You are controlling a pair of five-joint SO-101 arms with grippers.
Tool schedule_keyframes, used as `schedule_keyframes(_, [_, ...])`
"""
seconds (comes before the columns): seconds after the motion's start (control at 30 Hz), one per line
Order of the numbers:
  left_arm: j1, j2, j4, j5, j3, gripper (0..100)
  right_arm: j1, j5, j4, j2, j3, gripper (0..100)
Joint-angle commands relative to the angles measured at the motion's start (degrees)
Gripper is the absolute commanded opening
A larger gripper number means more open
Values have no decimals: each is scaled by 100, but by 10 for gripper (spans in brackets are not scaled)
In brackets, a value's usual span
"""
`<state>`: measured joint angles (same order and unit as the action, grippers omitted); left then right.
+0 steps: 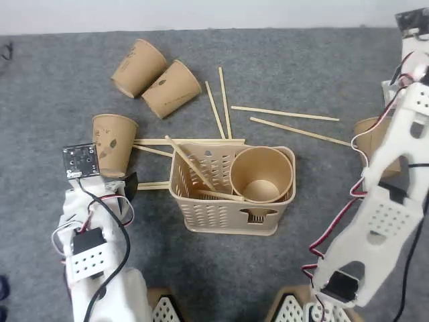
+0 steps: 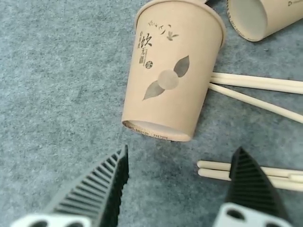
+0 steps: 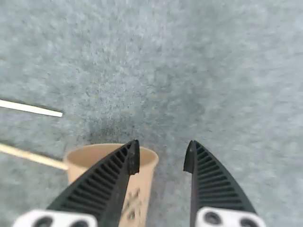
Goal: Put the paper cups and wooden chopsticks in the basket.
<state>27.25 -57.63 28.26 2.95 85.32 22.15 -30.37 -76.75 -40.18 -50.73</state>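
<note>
Fingers (image 2: 106, 184) of the left gripper (image 2: 182, 150) stand spread wide just short of the printed cup (image 2: 170, 75). This cup seems to lie on its side on the grey mat (image 1: 67, 67) with its narrow base toward them, and the gap looks wide enough to take its body. That arm pitches its wrist down beside the basket (image 1: 221, 215), which already holds one cup (image 1: 261, 176) and some chopsticks (image 1: 190, 161). The right gripper (image 3: 163, 143) is parted too, one finger overlapping the rim of the far-side cup (image 3: 139, 189), probably to pinch its wall. Its arm stretches forward along the mat's right side.
</note>
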Motion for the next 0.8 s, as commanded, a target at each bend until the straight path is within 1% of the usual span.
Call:
schedule_keyframes(0.0, [-26, -114, -149, 53, -31, 332, 22, 26, 242, -224, -62, 176])
schedule_keyframes(0.07, [-26, -114, -149, 53, -31, 332, 31, -26, 242, -330, -62, 176])
schedule_keyframes(0.2, [-26, -114, -343, 53, 48, 332, 66, -554, 233, -400, -26, 176])
schedule_keyframes(0.27, [-26, -114, -422, 53, 84, 332, 119, -659, 224, -470, 35, 175])
schedule_keyframes(0.57, [-26, -114, -422, 53, 84, 332, 549, -695, 198, -848, 35, 175])
schedule_keyframes(0.77, [-26, -114, -422, 53, 84, 332, 708, -703, -593, -769, 18, 175])
